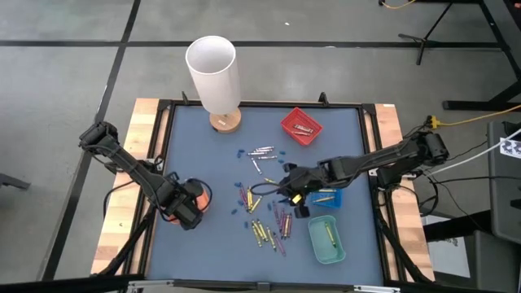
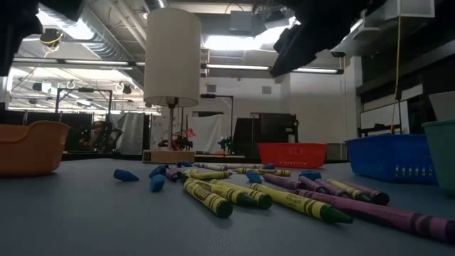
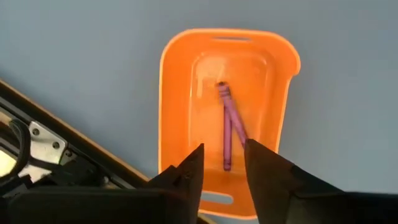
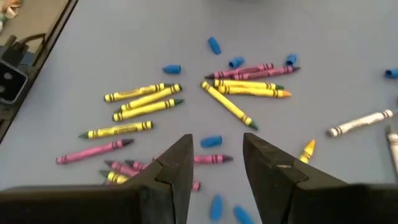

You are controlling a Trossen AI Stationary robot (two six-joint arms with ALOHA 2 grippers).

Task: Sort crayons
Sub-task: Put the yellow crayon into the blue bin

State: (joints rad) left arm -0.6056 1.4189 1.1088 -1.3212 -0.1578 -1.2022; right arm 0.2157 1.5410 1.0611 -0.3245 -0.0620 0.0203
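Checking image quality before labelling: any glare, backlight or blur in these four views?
Low view: bright ceiling lights behind leave the arms as silhouettes; the nearest crayons look soft. High view: even light, faint shadows, white cylinder bright. Left wrist view: sheen on the orange tray floor, left gripper open above it. Right wrist view: table evenly lit, right gripper fingers dark and soft.

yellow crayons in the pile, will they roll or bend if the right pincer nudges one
The yellow crayons look like round, straight sticks, so a sideways nudge would probably roll one across the flat blue table. They look rigid, so bending seems unlikely. Several lie touching, so pushing one likely shifts its neighbours. The open right pincer hovers over them.
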